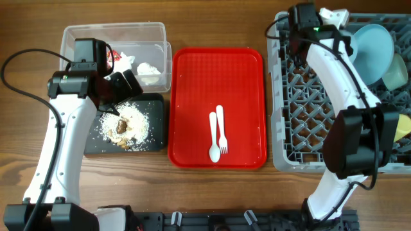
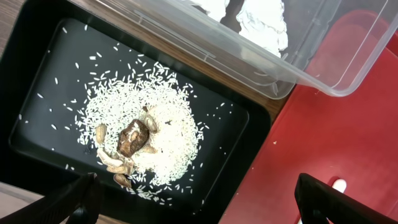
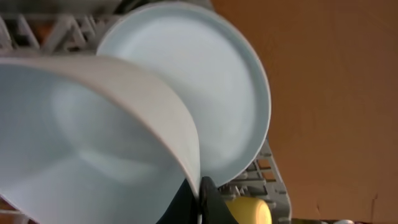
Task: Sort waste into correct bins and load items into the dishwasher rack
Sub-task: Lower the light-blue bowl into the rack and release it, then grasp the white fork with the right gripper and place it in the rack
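Observation:
My left gripper (image 1: 122, 86) (image 2: 199, 208) is open and empty, low over the black tray (image 1: 157, 138) (image 2: 37, 74), which holds rice with brown lumps (image 1: 125, 123) (image 2: 140, 134). The clear tub (image 1: 115, 32) (image 2: 323, 68) behind it holds white tissue (image 1: 148, 67) (image 2: 264, 22) and a red wrapper (image 1: 112, 58). My right gripper (image 1: 340, 32) (image 3: 200, 186) is shut on the rim of the pale blue bowl (image 3: 93, 143) over the grey rack (image 1: 308, 102) (image 3: 261, 174). The pale blue plate (image 1: 376, 45) (image 3: 205, 87), the mint bowl (image 1: 395, 74) and the yellow cup (image 1: 404, 122) (image 3: 249, 211) stand in the rack. The white spoon (image 1: 214, 138) and fork (image 1: 222, 131) lie on the red tray (image 1: 192, 96).
The red tray (image 2: 348, 143) lies between the bins and the rack. The right arm stretches along the rack's length. Bare wooden table (image 1: 212, 25) shows around everything.

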Tool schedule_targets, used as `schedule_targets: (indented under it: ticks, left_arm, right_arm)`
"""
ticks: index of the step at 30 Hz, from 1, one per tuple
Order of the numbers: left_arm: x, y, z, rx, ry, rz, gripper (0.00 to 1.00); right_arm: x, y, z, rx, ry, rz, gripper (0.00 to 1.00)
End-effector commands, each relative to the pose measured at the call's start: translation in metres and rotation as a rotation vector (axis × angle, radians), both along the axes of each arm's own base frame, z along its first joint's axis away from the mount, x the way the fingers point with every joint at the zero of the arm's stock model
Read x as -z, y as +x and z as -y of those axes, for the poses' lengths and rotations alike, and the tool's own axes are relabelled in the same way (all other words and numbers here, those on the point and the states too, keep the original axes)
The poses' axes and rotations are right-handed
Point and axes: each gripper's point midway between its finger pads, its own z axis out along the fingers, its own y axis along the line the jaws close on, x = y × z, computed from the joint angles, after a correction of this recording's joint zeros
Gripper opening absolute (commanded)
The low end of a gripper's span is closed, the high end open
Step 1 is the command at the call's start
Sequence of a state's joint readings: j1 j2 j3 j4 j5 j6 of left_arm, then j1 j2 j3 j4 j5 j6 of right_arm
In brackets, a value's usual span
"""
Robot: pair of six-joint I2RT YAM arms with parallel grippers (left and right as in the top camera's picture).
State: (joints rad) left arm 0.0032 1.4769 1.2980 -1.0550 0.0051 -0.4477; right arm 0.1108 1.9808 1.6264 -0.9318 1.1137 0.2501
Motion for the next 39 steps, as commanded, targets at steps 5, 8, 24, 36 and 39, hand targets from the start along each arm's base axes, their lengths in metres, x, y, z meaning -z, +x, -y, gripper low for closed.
schedule_targets:
  ticks: [5, 8, 24, 36, 39]
  left_arm:
    - [-0.006, 0.0, -0.001, -0.012, -0.008, 0.021, 1.0]
    - [-0.006, 0.0, -0.001, -0.012, -0.008, 0.02, 1.0]
    - [-0.006, -0.001, -0.001, -0.012, -0.008, 0.02, 1.0]
    - [-0.006, 0.0, -0.001, -0.012, -0.008, 0.02, 1.0]
    - [-0.006, -0.001, -0.001, -0.012, -0.008, 0.02, 1.0]
  right_arm:
    - [0.046, -0.006, -0.016, -0.024, 0.116, -0.067, 0.04]
    - [0.053, -0.003, -0.039, -0.078, 0.164, -0.077, 0.04]
    - [0.033, -0.036, -0.136, -0.293, 0.714, -0.109, 0.47]
    - [0.074, -0.126, -0.294, -0.572, 1.216, -0.453, 0.5]
    - [0.112, -0.153, -0.32, -0.589, 1.187, -0.533, 0.5]
